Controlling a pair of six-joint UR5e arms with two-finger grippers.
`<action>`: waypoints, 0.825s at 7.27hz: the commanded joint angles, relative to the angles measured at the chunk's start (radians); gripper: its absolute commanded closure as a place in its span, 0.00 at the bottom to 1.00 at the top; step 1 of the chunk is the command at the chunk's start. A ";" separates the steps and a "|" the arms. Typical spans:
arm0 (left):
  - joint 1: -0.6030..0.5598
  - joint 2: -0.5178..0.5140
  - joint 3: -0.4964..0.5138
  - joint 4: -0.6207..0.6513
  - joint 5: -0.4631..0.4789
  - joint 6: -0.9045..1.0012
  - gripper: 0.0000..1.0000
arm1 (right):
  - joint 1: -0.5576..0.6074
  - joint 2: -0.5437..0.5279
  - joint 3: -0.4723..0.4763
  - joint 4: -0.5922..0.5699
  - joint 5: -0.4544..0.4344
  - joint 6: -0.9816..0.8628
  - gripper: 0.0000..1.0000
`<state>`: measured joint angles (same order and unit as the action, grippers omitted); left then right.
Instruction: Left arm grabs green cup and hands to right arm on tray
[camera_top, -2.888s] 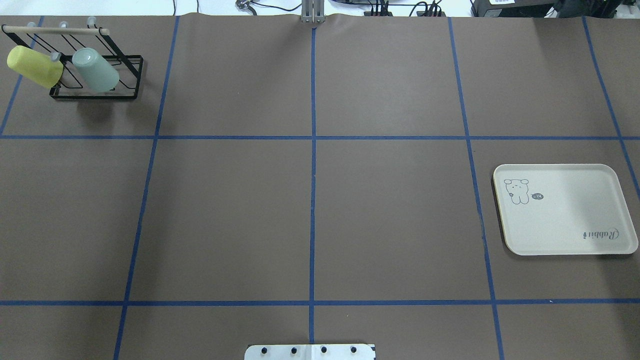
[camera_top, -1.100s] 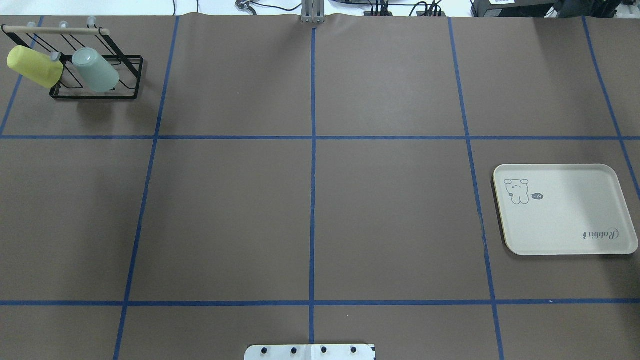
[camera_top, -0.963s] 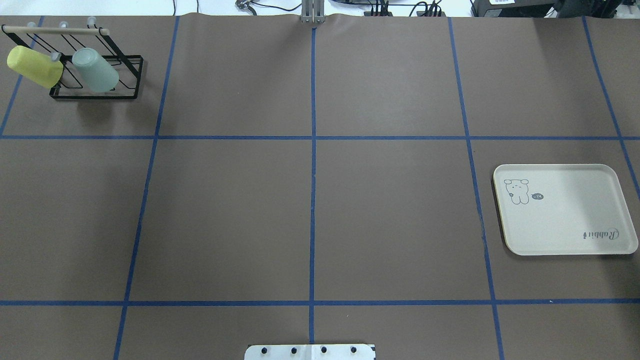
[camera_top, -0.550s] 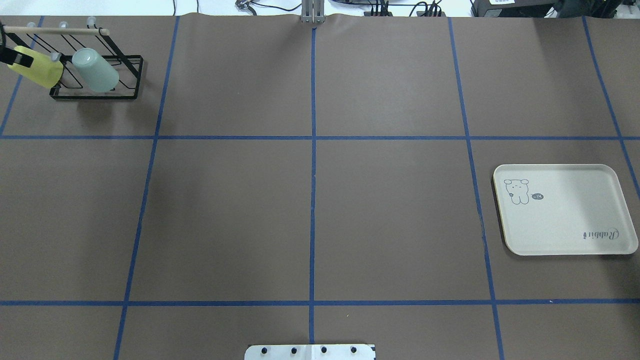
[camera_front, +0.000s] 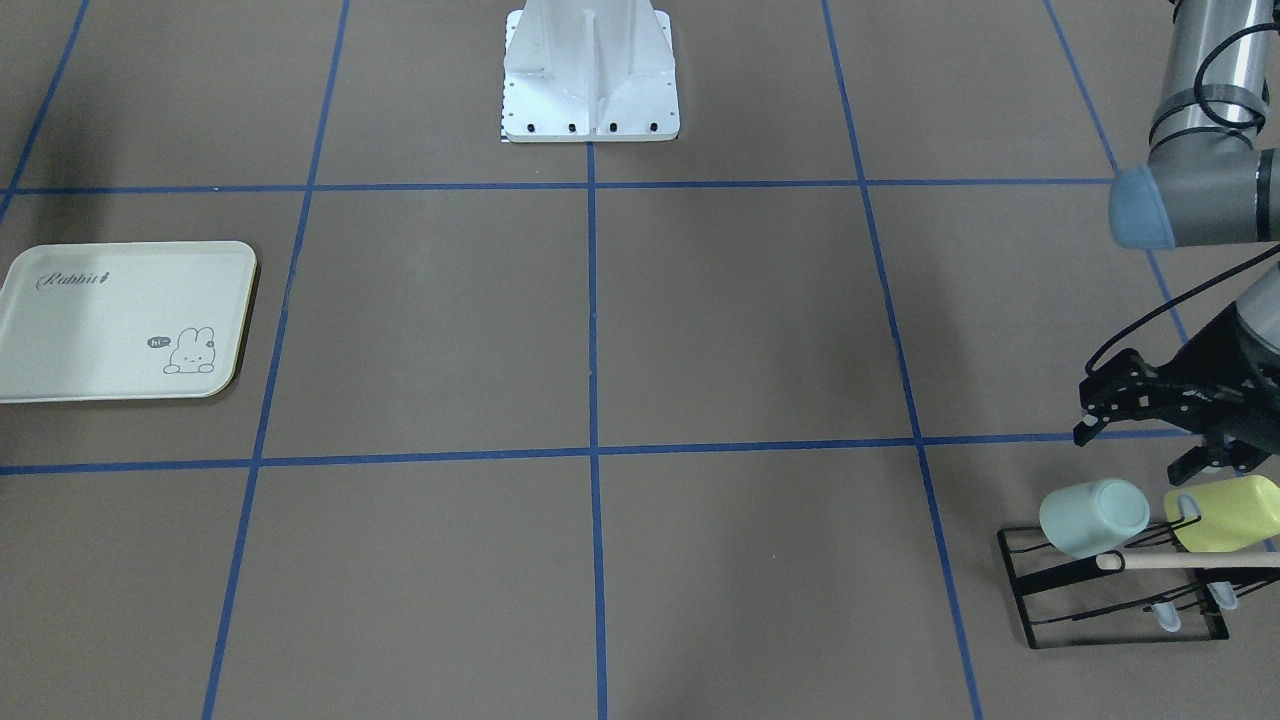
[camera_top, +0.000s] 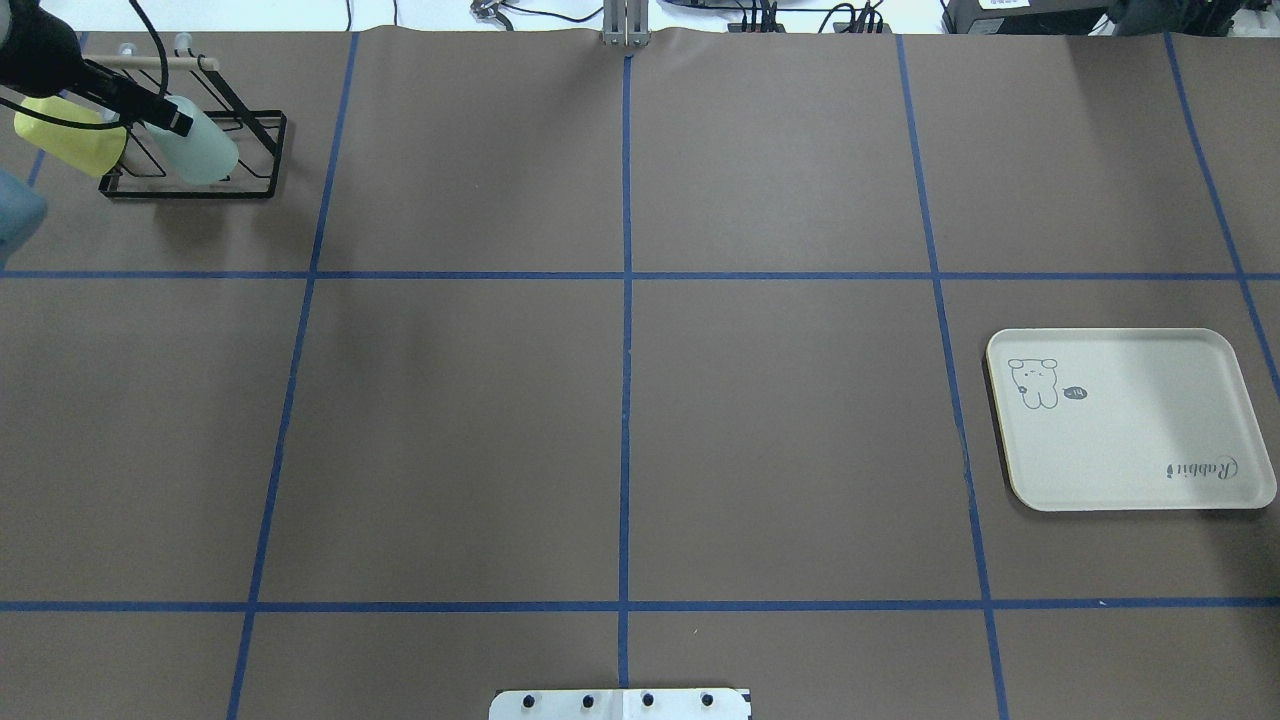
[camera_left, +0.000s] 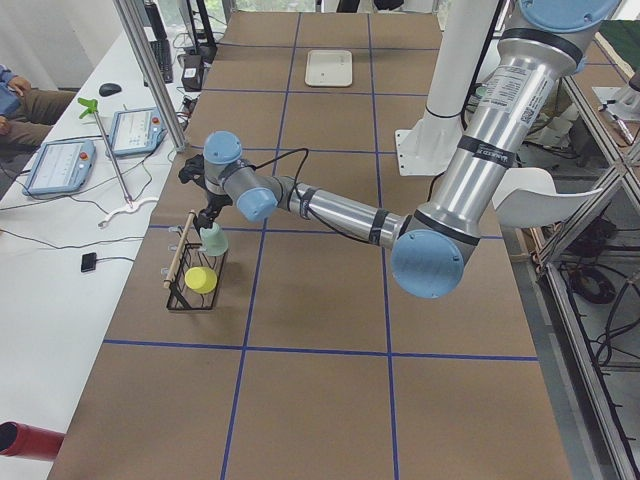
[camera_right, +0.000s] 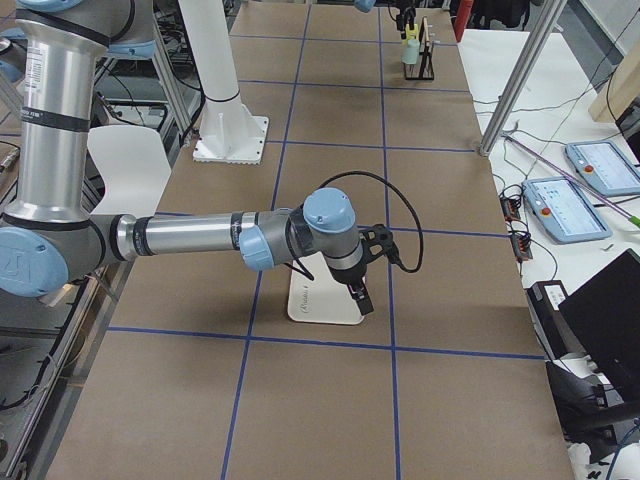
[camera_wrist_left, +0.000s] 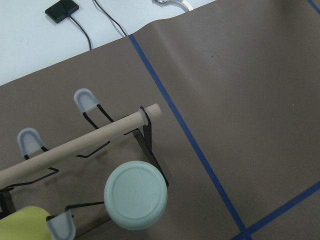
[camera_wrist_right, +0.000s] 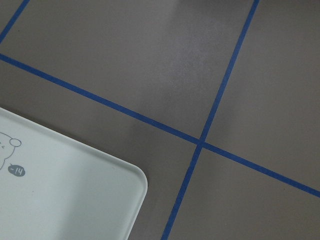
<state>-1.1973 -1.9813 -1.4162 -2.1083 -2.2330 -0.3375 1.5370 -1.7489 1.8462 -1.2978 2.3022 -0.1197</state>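
Observation:
The pale mint green cup (camera_front: 1092, 517) hangs mouth-down and tilted on a black wire rack (camera_front: 1110, 600) at the table's far left corner; it also shows in the overhead view (camera_top: 205, 155) and from its base in the left wrist view (camera_wrist_left: 135, 195). My left gripper (camera_front: 1140, 445) is open and hovers just above and behind the cup, not touching it (camera_top: 165, 115). The cream tray (camera_top: 1130, 420) lies empty at the right. My right gripper (camera_right: 360, 295) hangs above the tray's edge; it is open.
A yellow-green cup (camera_front: 1225, 512) hangs beside the green cup on the same rack, under a wooden bar (camera_wrist_left: 80, 140). The robot's white base plate (camera_front: 590, 90) is at the table's middle near edge. Blue tape lines grid the brown table.
My left arm has come into the overhead view from the left edge and moved across the yellow-green cup to the green cup. The cups and the tray have not moved.

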 joint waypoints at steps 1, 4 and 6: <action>0.011 -0.018 0.049 -0.002 0.019 0.000 0.00 | 0.000 -0.001 0.001 0.000 0.008 0.000 0.00; 0.042 -0.025 0.071 -0.004 0.127 0.000 0.00 | 0.000 -0.001 0.001 0.000 0.010 0.000 0.00; 0.062 -0.050 0.111 -0.007 0.136 0.002 0.00 | 0.000 -0.001 0.001 0.000 0.010 0.000 0.00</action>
<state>-1.1514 -2.0199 -1.3243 -2.1143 -2.1074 -0.3370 1.5370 -1.7503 1.8466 -1.2977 2.3117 -0.1196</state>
